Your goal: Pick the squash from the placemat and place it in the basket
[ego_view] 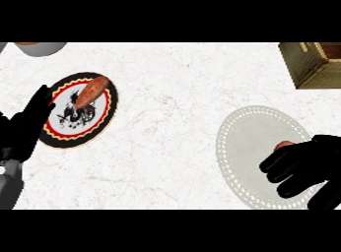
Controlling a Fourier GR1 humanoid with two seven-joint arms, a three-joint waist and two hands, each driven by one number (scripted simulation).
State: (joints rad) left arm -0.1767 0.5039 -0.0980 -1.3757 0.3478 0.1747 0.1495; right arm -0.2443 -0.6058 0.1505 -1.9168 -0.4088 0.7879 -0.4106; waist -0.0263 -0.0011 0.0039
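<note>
The right robot hand (315,165) hides most of the squash (283,144); the basket (315,66) is cut off at the right edge

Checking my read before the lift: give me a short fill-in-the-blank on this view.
1. The right robot hand is curled over something orange on the pale ____.
2. The basket sits at the counter's far ____ corner.
3. The left robot hand rests open beside the round patterned ____.
4. An orange vegetable lies on that mat's ____ edge.

Missing words: placemat; right; mat; far
</note>
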